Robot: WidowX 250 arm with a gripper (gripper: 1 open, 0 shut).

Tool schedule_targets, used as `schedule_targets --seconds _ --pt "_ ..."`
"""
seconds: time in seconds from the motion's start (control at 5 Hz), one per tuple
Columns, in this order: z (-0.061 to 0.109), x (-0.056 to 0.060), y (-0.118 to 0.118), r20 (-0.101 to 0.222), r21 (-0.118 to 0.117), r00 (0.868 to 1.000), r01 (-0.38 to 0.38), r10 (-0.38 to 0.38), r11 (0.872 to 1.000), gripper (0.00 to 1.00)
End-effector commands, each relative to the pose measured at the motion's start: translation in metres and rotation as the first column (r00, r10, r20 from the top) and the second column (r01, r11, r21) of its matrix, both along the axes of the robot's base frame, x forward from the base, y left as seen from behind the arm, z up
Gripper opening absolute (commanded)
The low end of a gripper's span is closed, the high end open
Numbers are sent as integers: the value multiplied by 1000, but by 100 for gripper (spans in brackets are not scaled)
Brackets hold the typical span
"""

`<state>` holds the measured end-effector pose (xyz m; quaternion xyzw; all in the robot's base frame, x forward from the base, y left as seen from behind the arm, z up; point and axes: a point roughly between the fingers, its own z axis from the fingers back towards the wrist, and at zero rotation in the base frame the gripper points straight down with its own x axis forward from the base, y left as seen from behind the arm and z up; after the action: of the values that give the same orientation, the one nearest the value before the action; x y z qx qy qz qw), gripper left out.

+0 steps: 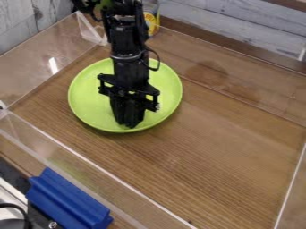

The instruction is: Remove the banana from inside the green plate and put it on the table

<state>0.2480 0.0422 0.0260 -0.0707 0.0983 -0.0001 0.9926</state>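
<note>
The lime-green plate (86, 94) lies on the wood-grain table (221, 134), left of the middle. My black gripper (129, 122) points straight down into the plate, its fingertips close to the plate's floor near the front rim. The fingers look pressed together, shut. The banana is hidden; I cannot see it under or between the fingers, and no yellow shows on the bare parts of the plate.
Clear acrylic walls (36, 148) ring the table. A blue block-like object (66, 206) lies outside the front wall at the lower left. A yellowish object (148, 20) stands behind the arm at the back.
</note>
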Motion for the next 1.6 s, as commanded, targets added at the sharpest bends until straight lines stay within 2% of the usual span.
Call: schedule_targets --seconds 0.0,1.4 --pt "19 6 -1 67 18 997 23 -24 1000 0" --pt "30 5 -14 72 25 991 108 -109 994 0"
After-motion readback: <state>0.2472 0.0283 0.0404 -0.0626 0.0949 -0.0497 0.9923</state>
